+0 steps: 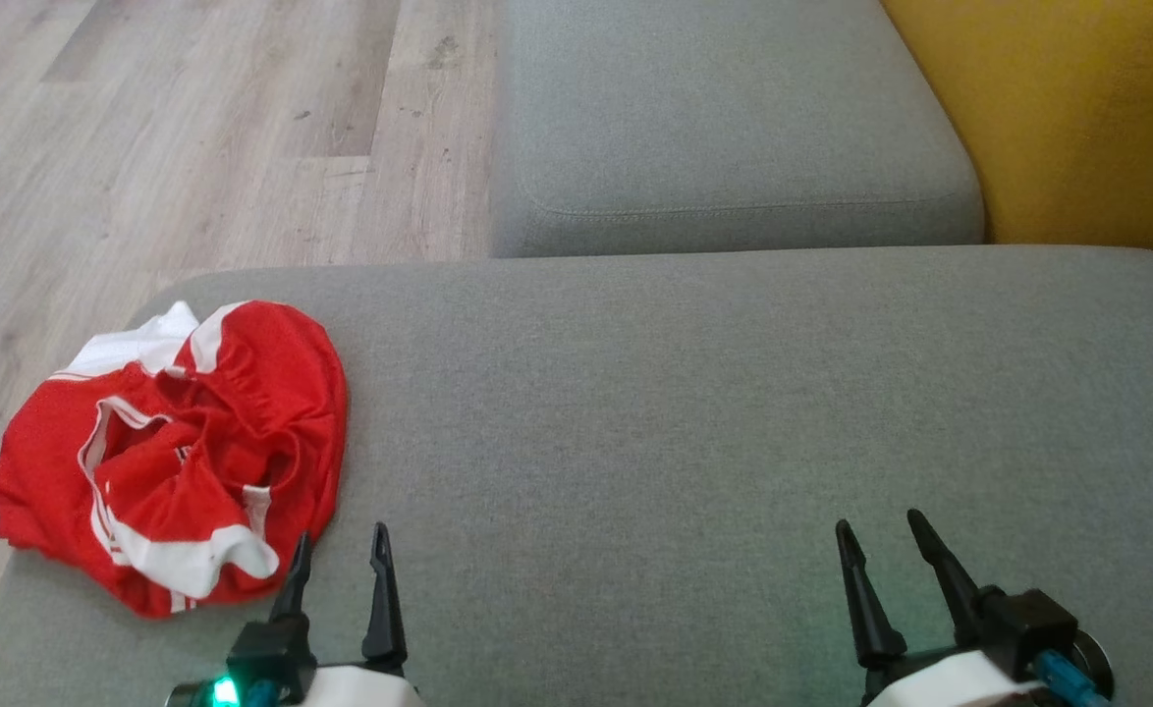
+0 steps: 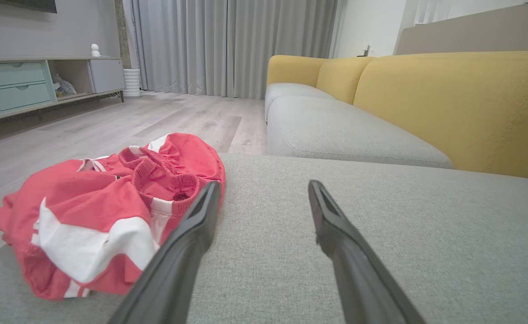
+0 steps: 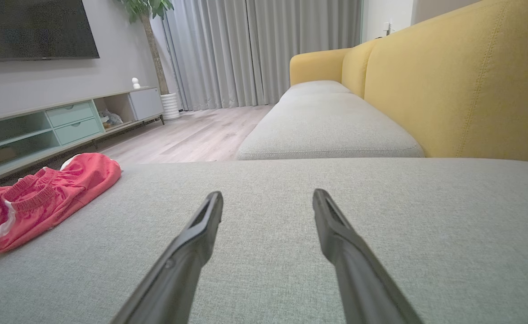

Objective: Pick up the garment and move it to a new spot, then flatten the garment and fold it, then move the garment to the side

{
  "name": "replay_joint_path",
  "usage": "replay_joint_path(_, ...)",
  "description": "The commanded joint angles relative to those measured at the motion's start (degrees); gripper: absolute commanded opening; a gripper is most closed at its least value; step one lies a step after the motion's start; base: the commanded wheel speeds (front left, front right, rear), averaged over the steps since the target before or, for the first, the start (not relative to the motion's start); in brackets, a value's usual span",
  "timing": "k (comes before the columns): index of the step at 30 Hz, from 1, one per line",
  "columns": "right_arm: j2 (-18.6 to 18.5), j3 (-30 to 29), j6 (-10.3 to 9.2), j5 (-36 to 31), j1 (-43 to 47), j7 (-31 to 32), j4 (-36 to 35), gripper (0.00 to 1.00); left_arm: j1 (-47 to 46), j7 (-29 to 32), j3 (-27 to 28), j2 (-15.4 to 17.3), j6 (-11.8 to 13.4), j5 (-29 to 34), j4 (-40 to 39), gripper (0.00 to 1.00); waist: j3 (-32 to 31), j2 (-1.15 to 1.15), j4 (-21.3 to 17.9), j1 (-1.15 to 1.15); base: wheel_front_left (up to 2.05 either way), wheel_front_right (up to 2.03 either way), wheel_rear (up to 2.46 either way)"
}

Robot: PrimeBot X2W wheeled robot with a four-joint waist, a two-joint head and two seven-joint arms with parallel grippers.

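Red-and-white fabric garment [image 1: 169, 452]: crumpled on grey sofa cushion [image 1: 685, 412], waistband up, no clear long axis.
My left tool [image 1: 341, 531]: spread, empty.
My right tool [image 1: 878, 520]: spread, empty.

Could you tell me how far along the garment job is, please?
Nothing looks done: the red garment lies crumpled on the grey cushion. Nothing in hand: the left gripper and right gripper stand open, empty. Pickup, flattening, folding and setting aside remain.
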Motion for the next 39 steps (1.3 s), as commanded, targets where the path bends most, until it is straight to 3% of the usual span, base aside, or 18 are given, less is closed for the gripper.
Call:
replay_joint_path(1, -0.6, 1.2, -0.04, -0.3, -2.1, -0.6, -1.8, 1.0, -4.0, -0.6, 2.1, 0.2, 0.2, 0.0, -1.4, 1.0, 0.0, 0.0, 0.0, 0.0, 0.0, 0.0, 0.0)
replay_joint_path(11, -0.6, 0.9, -0.04, -0.3, -2.6, -0.6, -2.1, 1.0, -4.7, -0.6, 2.8, 0.2, 0.4, 1.7, -2.2, 1.0, 2.3, 0.0, 5.5, 0.0, 0.0, 0.0, 0.0)
replay_joint_path(17, -0.6, 0.4, -0.04, -0.3, -3.7, -0.6, -2.5, 1.0, -4.6, -0.6, 4.6, 0.2, 0.6, 3.5, -3.5, 1.0, 4.4, 0.0, 12.2, 0.0, 0.0, 0.0, 0.0)
replay_joint_path(20, -0.6, -0.4, -0.04, -0.4, -4.9, -0.6, -2.5, 1.0, -4.9, -0.6, 6.3, 0.2, 0.6, 4.0, -4.5, 1.0, 6.0, 0.0, 17.4, 0.0, 0.0, 0.0, 0.0)
replay_joint_path(26, -0.6, -2.0, -0.04, -1.5, -6.9, -0.6, -2.5, 1.0, -5.5, -0.6, 8.8, 0.2, 0.8, 4.7, -6.9, 1.0, 8.3, 0.0, 23.2, 0.0, 0.0, 0.0, 0.0)
replay_joint_path(33, -0.6, -3.6, -0.04, -3.5, -8.6, -0.6, -2.8, 1.0, -8.2, -0.6, 12.7, 0.4, -0.2, 7.0, -10.1, 1.0, 11.8, 0.0, 25.2, 0.0, 0.0, 0.0, 0.0)
replay_joint_path(39, -1.9, -5.7, -0.04, -8.2, -11.5, -0.6, -4.1, 1.0, -19.4, -0.6, 14.7, 1.0, -3.2, 8.5, -13.2, 1.0, 20.9, 0.0, 23.4, 0.0, 0.0, 0.0, 0.0)
